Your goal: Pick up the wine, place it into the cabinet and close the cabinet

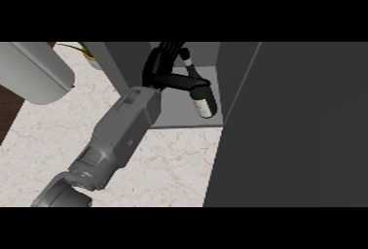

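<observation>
The dark glass wine bottle [202, 99], slim-necked with a black cap, a pale band below it and a white label across its cylindrical body, stands inside the open grey cabinet [208, 73], on the cabinet's flat, matte floor panel near the right-hand wall. The black left hand [173, 78] is open at the bottle's left, its glossy fingers stretched straight toward the cabinet's back and only the thumb reaching across the bottle's shoulder, while the bottle leans slightly, cap tilted toward the cabinet's back. Behind the hand runs the boxy grey left forearm [122, 133], smooth and angular, slanting up from the lower left edge of the view across the desk [173, 165], a pale marble-patterned slab with faint brown veining. The tall, dark grey cabinet door [302, 126], a flat and featureless panel, stands swung open and fills the right side of the view, hiding the desk's right edge. At the desk's far left corner lies a large, smooth, rounded light-grey cylinder [36, 73], and beside it, toward the back edge, the rim of an orange pot with thin green leaves [84, 51] peeks in. Dark brown wooden flooring [9, 109] shows past the desk's left edge.
</observation>
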`<state>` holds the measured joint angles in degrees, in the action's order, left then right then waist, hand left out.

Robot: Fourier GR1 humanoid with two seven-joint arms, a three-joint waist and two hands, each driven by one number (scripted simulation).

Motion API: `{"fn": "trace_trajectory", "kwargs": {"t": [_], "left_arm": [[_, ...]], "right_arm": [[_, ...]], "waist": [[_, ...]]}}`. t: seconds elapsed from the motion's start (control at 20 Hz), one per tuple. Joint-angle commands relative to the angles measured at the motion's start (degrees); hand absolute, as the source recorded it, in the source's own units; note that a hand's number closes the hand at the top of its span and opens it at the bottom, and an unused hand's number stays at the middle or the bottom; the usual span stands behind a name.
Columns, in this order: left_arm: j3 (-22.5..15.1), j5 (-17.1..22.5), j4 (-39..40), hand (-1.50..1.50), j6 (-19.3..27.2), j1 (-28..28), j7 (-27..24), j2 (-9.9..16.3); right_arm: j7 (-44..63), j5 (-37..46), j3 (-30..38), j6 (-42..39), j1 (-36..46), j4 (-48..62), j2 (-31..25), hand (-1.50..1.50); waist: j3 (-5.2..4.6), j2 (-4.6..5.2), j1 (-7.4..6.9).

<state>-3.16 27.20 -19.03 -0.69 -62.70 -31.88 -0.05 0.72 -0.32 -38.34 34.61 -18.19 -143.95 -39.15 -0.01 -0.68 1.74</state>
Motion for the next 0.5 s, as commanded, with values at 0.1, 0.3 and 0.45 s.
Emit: {"fn": "trace_trajectory", "kwargs": {"t": [0.1,0.3,0.45], "left_arm": [[-6.58,4.9,-8.56,-1.5,-1.68,9.57,0.12,0.05],[-10.1,6.62,-14.58,-1.5,-2.28,16.51,0.62,0.05],[-12.44,7.01,-20.91,-1.5,0.67,20.65,2.27,0.05]], "right_arm": [[5.39,-0.52,-0.18,1.0,-1.74,-9.97,-1.01,-1.5],[5.97,-1.08,-0.41,1.31,-2.29,-10.7,-1.1,-1.5],[7.17,-2.53,2.74,1.05,-2.05,-12.06,-2.52,-1.5]], "waist": [[-0.08,-0.45,-0.86],[-0.08,-0.45,-1.48],[-0.02,-0.35,-2.08]]}}
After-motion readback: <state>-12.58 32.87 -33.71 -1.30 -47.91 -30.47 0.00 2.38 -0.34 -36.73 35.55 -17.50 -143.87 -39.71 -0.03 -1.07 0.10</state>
